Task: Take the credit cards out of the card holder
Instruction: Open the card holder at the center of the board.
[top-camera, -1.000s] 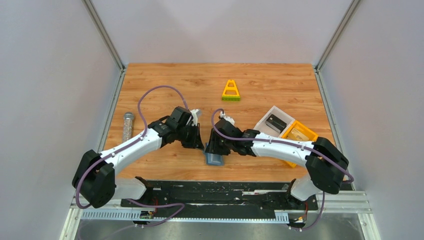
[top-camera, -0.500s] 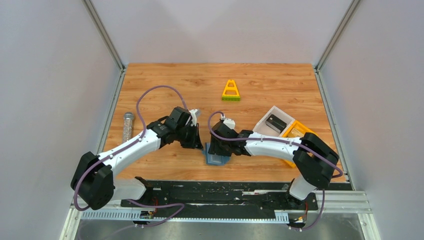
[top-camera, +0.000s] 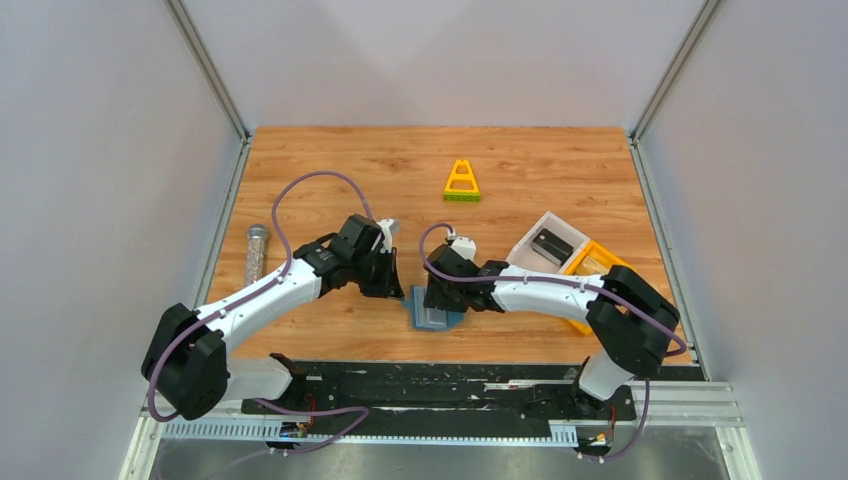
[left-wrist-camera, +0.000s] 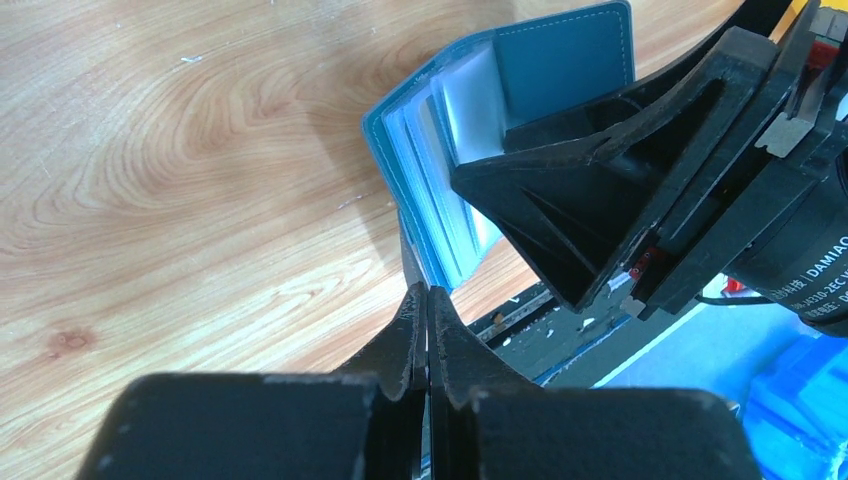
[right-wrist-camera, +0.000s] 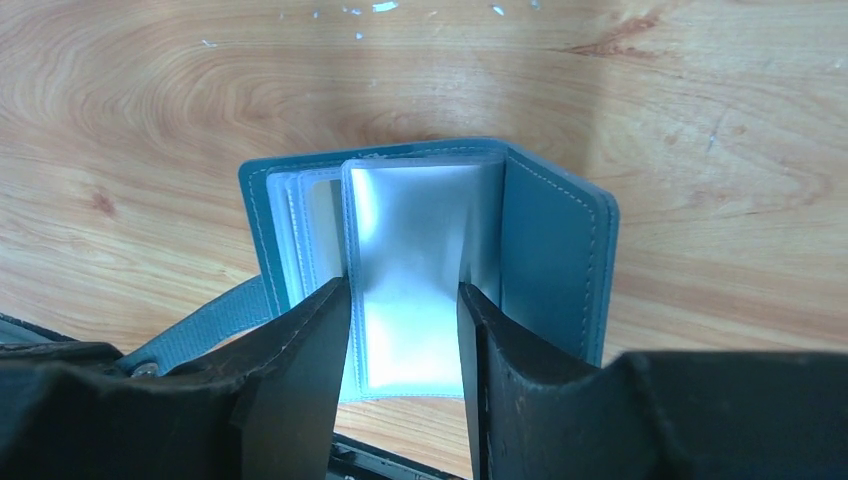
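The slate-blue card holder lies open on the wood near the front edge, with clear sleeves fanned out between its covers. My left gripper is shut, and its tips pinch the holder's thin tab at the left corner. My right gripper hangs directly over the holder, open, its fingers standing either side of the front sleeve. No card shows in the sleeves. A dark grey-black box-like object lies in the white bin.
A yellow bin sits beside the white one at the right. A yellow triangular piece stands toward the back. A silvery microphone lies by the left wall. The black mounting rail runs just in front of the holder.
The right gripper has shifted a little over the card holder, which now lies spread wider. The left gripper has stayed shut and hardly moved.
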